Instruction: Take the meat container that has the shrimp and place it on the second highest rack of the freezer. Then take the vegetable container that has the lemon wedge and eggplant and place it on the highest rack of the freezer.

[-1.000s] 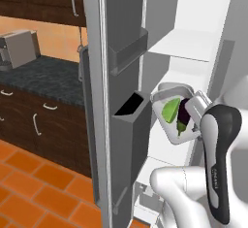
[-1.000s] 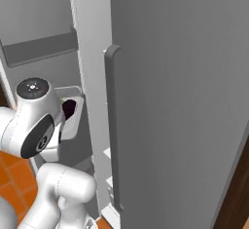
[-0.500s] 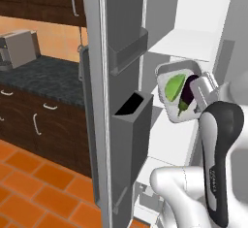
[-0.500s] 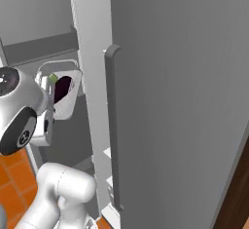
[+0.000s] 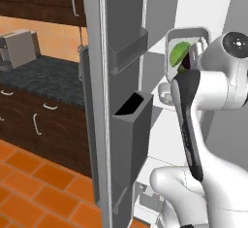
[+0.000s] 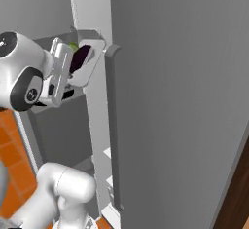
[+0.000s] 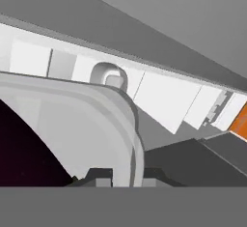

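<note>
Looking at the vegetable container (image 5: 186,52), we find it in the upper right of the left base picture, tipped nearly on edge inside the open freezer (image 5: 160,8), its open face turned toward us. We can see the lemon wedge (image 5: 178,51) bright green against the tray wall, and the eggplant (image 5: 184,66) just below it, mostly covered by the white hand. In the right base picture the same tray sits upper left, rim (image 6: 92,69) catching light, eggplant (image 6: 81,56) showing as a dark purple patch with a sliver of green above it.

From the hand camera we get the tray's rounded corner (image 7: 120,124) sweeping across the left and centre, and a big dark purple mass at the lower left, cut off by the frame edge. We make out the gripper (image 7: 120,177) at the bottom middle, its two small dark tips closed tight on the tray's rim, one either side of the wall. In the left base picture the fingers themselves are hidden behind the white hand and the tray.

Behind the tray we see white shelf panels (image 7: 164,103). Left of it stand the grey door bins (image 5: 130,52), and beyond the door a dark counter (image 5: 43,79).
</note>
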Motion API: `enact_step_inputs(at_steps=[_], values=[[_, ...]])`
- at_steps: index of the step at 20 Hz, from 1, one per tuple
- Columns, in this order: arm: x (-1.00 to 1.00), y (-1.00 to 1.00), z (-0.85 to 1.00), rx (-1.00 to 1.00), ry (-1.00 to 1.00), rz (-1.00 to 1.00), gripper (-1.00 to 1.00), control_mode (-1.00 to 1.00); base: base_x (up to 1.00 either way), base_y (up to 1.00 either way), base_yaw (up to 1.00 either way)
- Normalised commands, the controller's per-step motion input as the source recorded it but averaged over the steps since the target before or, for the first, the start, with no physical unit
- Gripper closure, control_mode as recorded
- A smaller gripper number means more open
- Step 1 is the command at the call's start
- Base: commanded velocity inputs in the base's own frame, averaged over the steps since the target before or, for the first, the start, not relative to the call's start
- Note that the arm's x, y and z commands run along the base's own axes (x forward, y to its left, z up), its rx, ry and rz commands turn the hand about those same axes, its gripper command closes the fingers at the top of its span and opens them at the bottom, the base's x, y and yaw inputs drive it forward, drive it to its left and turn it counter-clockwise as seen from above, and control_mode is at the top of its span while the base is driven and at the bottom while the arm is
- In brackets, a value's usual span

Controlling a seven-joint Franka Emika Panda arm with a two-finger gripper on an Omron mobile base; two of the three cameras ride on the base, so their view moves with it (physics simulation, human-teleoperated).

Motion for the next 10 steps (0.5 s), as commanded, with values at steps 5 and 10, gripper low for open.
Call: enact_step_inputs(at_steps=[5, 10], values=[[1.00, -0.33, 0.10, 0.16, 0.00, -0.14, 1.00, -1.00, 0.00, 0.00, 0.00], [1.00, -0.15, 0.09, 0.18, 0.00, -0.06, 1.00, -1.00, 0.00, 0.00, 0.00]])
